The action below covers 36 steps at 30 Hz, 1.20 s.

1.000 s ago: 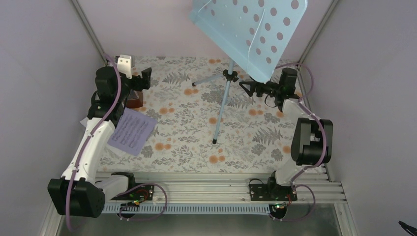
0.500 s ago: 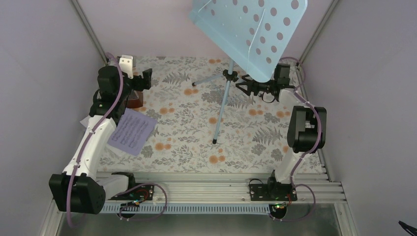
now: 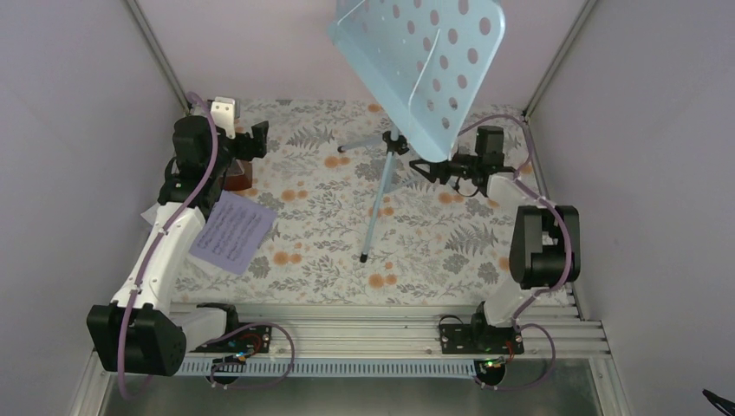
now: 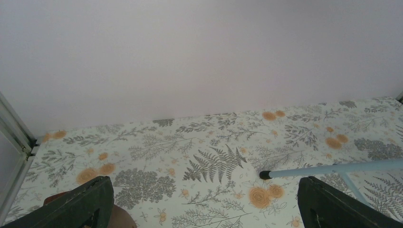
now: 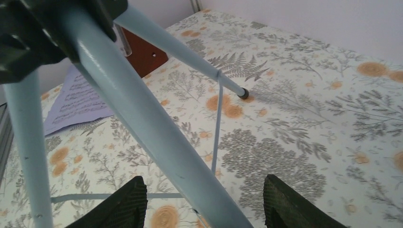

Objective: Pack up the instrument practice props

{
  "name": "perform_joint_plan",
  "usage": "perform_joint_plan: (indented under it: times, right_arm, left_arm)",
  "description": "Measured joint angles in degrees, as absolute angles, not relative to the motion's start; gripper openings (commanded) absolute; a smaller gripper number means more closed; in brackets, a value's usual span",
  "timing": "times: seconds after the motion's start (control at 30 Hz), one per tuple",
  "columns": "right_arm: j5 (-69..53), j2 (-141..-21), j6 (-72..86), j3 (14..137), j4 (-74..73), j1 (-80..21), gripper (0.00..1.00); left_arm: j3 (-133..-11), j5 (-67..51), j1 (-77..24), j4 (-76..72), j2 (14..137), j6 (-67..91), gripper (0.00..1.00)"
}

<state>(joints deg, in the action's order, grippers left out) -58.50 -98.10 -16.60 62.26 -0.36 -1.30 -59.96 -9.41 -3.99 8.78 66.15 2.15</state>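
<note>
The pale-blue perforated music stand (image 3: 425,61) leans on its tripod legs (image 3: 377,204) at the back of the floral mat. My right gripper (image 3: 423,166) reaches in under the desk near the tripod hub. In the right wrist view its jaws (image 5: 204,199) stand on either side of one thick blue leg (image 5: 157,128), open, with gaps on both sides. The reddish-brown metronome (image 3: 240,178) stands at the far left, with my open left gripper (image 3: 257,139) above it and empty. A lilac sheet-music page (image 3: 232,232) lies beside the left arm.
Lilac walls close the mat on three sides, with metal corner posts (image 3: 156,52). An aluminium rail (image 3: 373,334) runs along the near edge. In the left wrist view a tripod foot (image 4: 265,175) rests on the mat, and the metronome's top (image 4: 121,219) shows by the left finger.
The music stand has tipped and shifted to the left, its front foot sliding nearer. My right gripper has moved left to a tripod leg and its jaws have narrowed. The left arm is still.
</note>
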Motion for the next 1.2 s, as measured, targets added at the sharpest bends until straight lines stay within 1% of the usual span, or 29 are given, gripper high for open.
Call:
perform_joint_plan:
  times: [0.17,0.37,0.43,0.6,0.67,0.77,0.9,1.0,1.03,1.2]
  right_arm:
    - [-55.35,-92.68,-14.94,57.30,0.62,-4.97,0.55]
    - [-51.53,-92.77,-14.83,57.58,1.69,-8.73,0.48]
    - [-50.83,-93.76,-14.92,58.70,1.67,-9.47,0.44]
    - [-49.04,-94.32,-16.25,59.42,2.28,-10.48,0.31]
    - [-48.27,-94.06,-17.04,58.70,4.08,-11.00,0.22]
    - [-46.48,-91.94,-18.70,55.31,7.79,-12.47,0.18]
    - [-43.97,-88.27,-16.38,50.48,10.90,-14.39,0.13]
    - [-43.75,-87.05,-17.45,48.73,12.49,-15.16,0.06]
    - [-43.75,-87.00,-17.08,48.69,12.45,-15.38,0.04]
    - [-43.90,-87.07,-17.19,48.69,12.86,-16.16,0.04]
  left_arm:
    - [-59.96,-9.43,-3.99,8.80,66.17,2.17,0.96]
    - [-59.96,-9.45,-3.99,8.80,66.26,2.17,0.96]
    - [-59.96,-9.45,-3.99,8.86,66.39,2.17,0.96]
    - [-59.96,-9.45,-3.99,8.91,66.78,2.17,0.96]
    - [-59.96,-9.45,-3.99,9.04,66.92,2.17,0.96]
    - [-59.96,-9.45,-3.99,9.15,67.05,2.17,0.96]
    - [-59.96,-9.61,-3.99,9.15,67.16,2.17,0.96]
    - [-59.96,-10.37,-3.99,9.13,67.20,2.17,0.96]
    - [-59.96,-10.96,-3.99,9.10,67.24,2.17,0.96]
    - [-59.94,-16.69,-4.01,8.38,67.44,2.15,0.94]
